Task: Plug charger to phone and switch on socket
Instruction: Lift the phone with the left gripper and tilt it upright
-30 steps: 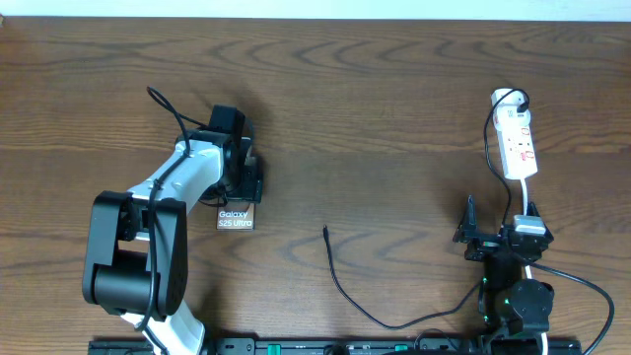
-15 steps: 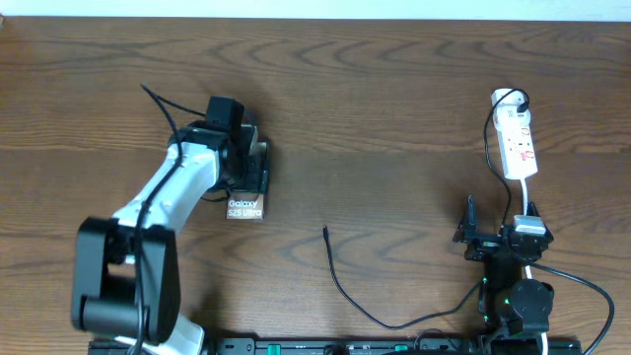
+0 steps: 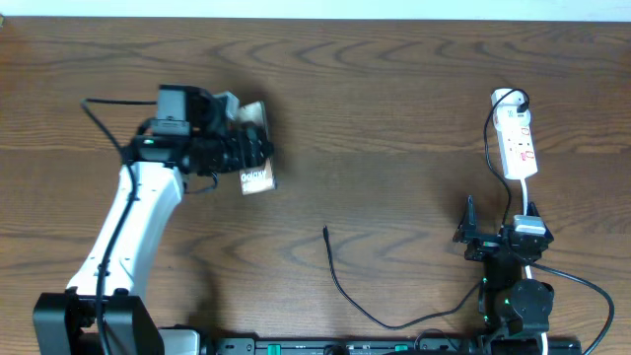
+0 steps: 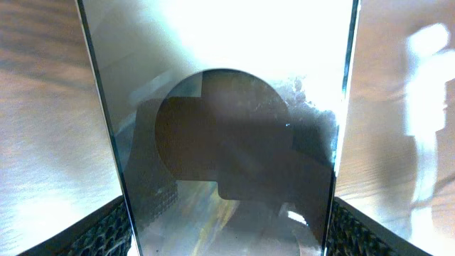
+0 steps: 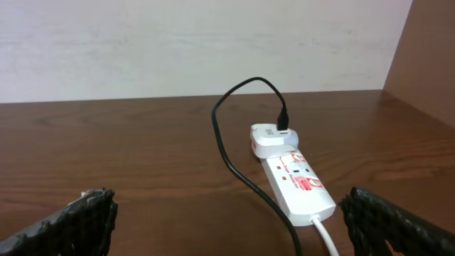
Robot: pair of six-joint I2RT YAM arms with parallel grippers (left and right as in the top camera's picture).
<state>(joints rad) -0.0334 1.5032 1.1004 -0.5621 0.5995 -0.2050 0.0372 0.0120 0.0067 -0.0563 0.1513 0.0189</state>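
Note:
My left gripper (image 3: 246,158) is shut on the phone (image 3: 255,178), held tilted above the table at the left; its white lettering shows. In the left wrist view the phone's shiny face (image 4: 227,142) fills the space between my two fingers. The charger cable's plug tip (image 3: 325,231) lies on the table at centre, and the thin black cable (image 3: 345,296) runs off toward the front right. The white socket strip (image 3: 518,146) lies at the far right with a white plug and the black cable in its far end (image 5: 274,139). My right gripper (image 3: 498,240) is open and empty, just short of the socket (image 5: 298,185).
The socket's white cord (image 5: 328,238) runs back toward my right arm. The black cable (image 5: 234,156) loops on the table left of the strip. A pale wall stands behind the far table edge (image 5: 178,50).
My left arm has lifted the phone off the table, swung it back, and turned it. The right arm, cable and socket have not moved.

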